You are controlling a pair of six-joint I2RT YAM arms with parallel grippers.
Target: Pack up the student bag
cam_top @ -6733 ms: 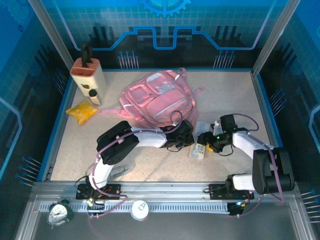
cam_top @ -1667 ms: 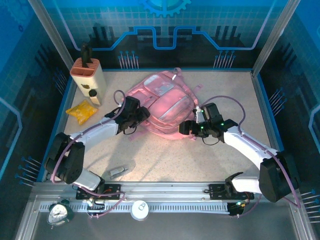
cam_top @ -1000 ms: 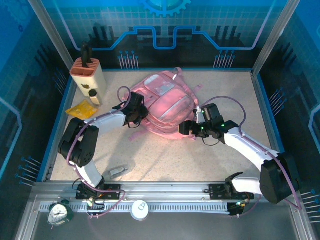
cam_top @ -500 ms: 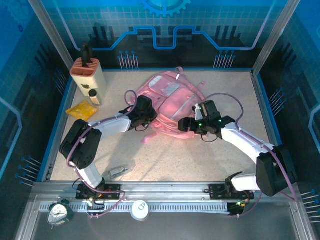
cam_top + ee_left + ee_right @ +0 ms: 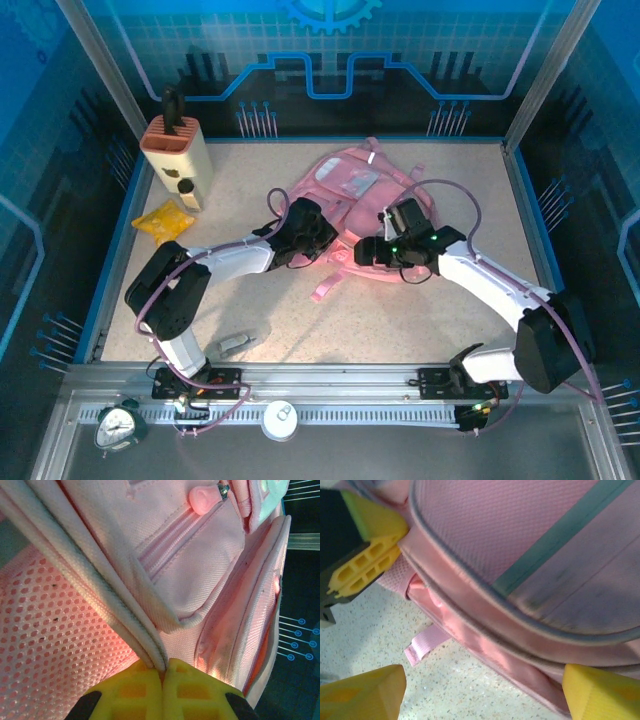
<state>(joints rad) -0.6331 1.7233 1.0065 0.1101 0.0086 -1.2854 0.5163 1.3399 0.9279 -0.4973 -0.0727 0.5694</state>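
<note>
1. the speckled beige table sat inside blue, circuit-patterned walls.
2. the student bag lay just past centre, toward 12 o'clock.
3. the left gripper was pinched together on the student bag's pale strap edge, at its 7 o'clock side.
4. the right gripper had its fingers wide apart at the 6 o'clock hem.
5. a knife block and a yellow packet sat at 10 o'clock.

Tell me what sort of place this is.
Probably a robot lab work cell: a speckled table walled by blue circuit-print panels, with the left arm and right arm bolted to a metal rail at its near edge.
</note>
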